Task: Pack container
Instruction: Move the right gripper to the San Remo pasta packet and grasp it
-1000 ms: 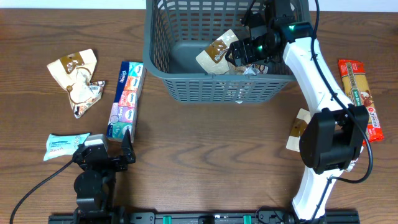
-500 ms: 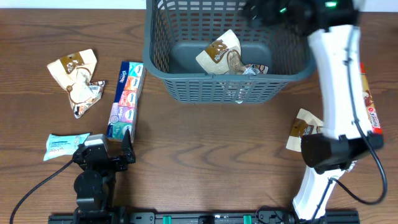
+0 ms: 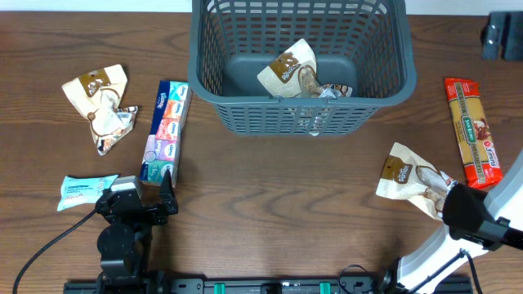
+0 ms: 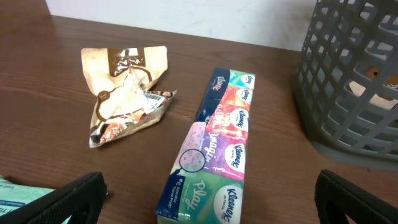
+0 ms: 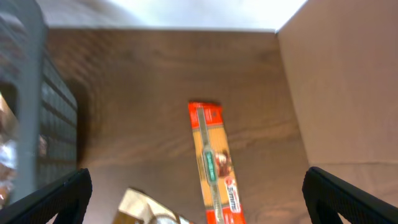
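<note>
Container (image 3: 270,118): grey-blue slotted basket at the far middle of the wooden table (image 3: 270,212), upright, front wall facing the arms. Inside it, a beige-and-brown snack packet (image 3: 290,69) leans tilted near the front wall. Something silvery lies beside it, too small to identify.

Left gripper (image 4: 214,199): low at the near left, fingers spread wide, nothing between them. A Kleenex tissue multipack (image 3: 166,131) lies just ahead of it, lengthwise, well apart from the basket. Left of the pack is a crumpled beige packet (image 3: 100,102). A pale green packet (image 3: 86,190) lies just beside the gripper's left side.

Right gripper (image 5: 199,193): raised at the far right edge, jaws spread, empty. Its wrist view is blurred. Below it lies a long red-orange pasta packet (image 3: 474,131), flat, right of the basket and apart from it. Another beige snack packet (image 3: 409,180) lies near the right arm's base.
</note>
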